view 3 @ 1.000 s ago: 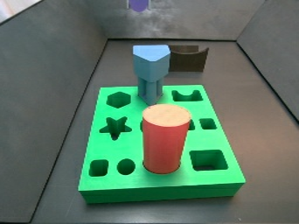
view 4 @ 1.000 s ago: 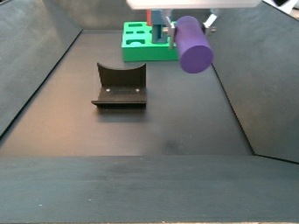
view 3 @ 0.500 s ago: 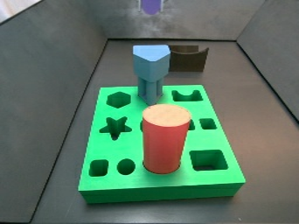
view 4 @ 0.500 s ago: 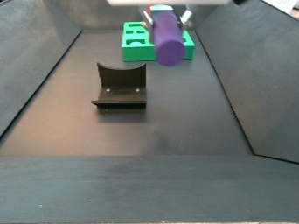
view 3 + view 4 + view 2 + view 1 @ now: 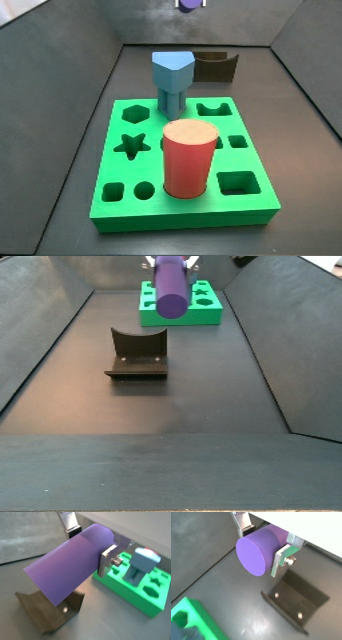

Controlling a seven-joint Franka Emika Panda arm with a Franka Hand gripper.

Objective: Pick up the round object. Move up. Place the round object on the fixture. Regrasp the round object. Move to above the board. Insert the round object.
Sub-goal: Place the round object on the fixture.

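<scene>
**Gripper holds the purple cylinder in the air**

The gripper (image 5: 264, 543) is closed on the purple cylinder (image 5: 261, 551), its silver fingers (image 5: 284, 558) pressing flat against the cylinder's curved sides in both wrist views. The cylinder (image 5: 171, 286) hangs high above the dark floor, clear of everything below, and in a side view only its lower end (image 5: 191, 4) shows at the picture's upper edge. The fixture (image 5: 136, 354) stands on the floor beneath and apart from it. The green board (image 5: 183, 165) lies farther off, with a red cylinder (image 5: 189, 158) and a light-blue peg (image 5: 173, 80) standing in it.
</scene>
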